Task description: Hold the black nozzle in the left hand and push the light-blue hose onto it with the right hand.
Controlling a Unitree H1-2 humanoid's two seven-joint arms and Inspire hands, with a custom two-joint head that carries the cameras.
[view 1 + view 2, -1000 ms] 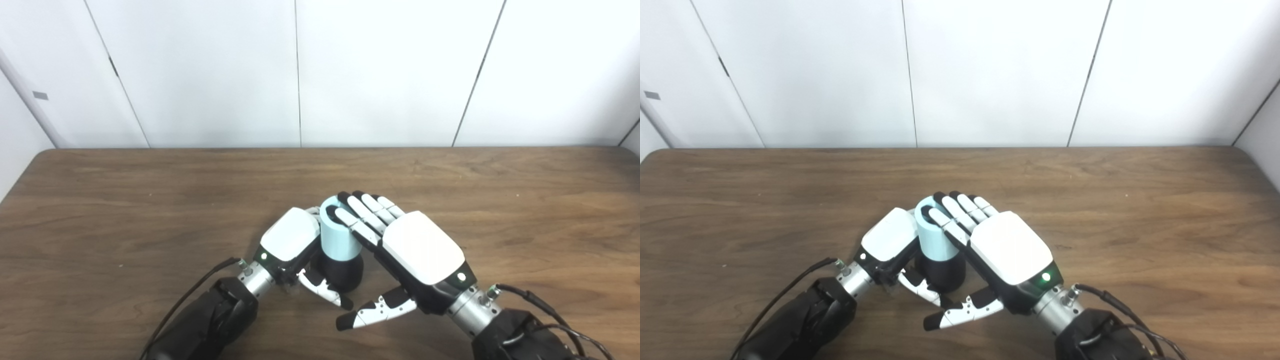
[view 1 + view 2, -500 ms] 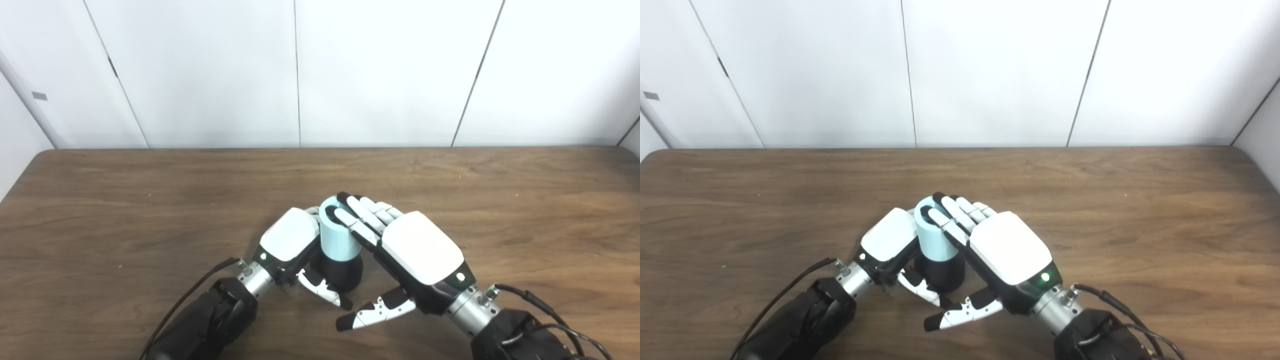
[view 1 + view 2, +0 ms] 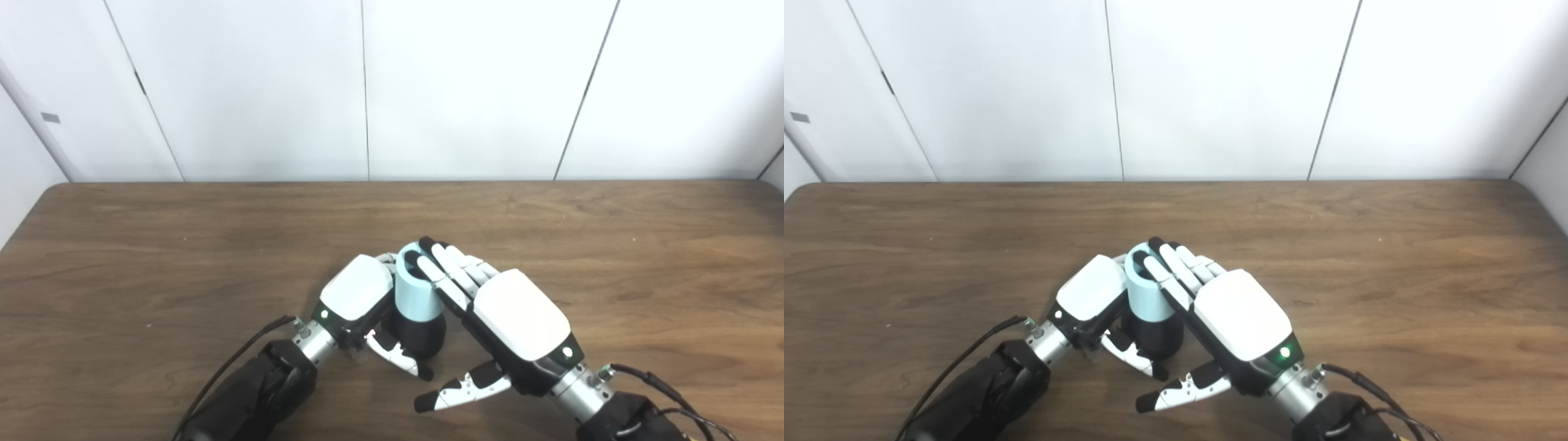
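The black nozzle (image 3: pixel 424 338) stands upright on the wooden table (image 3: pixel 153 257), with the light-blue hose (image 3: pixel 413 295) sitting on its top. My left hand (image 3: pixel 357 295) is shut on the nozzle from the left: its fingers curl behind the hose and its thumb lies across the black base. My right hand (image 3: pixel 520 313) comes in from the right, open and flat. Its fingertips (image 3: pixel 430 262) rest on the hose's top rim and its thumb (image 3: pixel 456 392) sticks out low, touching nothing. How far the hose sits on the nozzle is hidden.
White wall panels (image 3: pixel 478 86) rise behind the table's far edge. A black cable (image 3: pixel 236 361) trails from my left wrist, and another (image 3: pixel 661 383) from my right wrist.
My right hand has slid slightly back towards me and dropped at the wrist, its fingers still on the hose's top. The hose shifted a touch to the right. My left hand holds as before.
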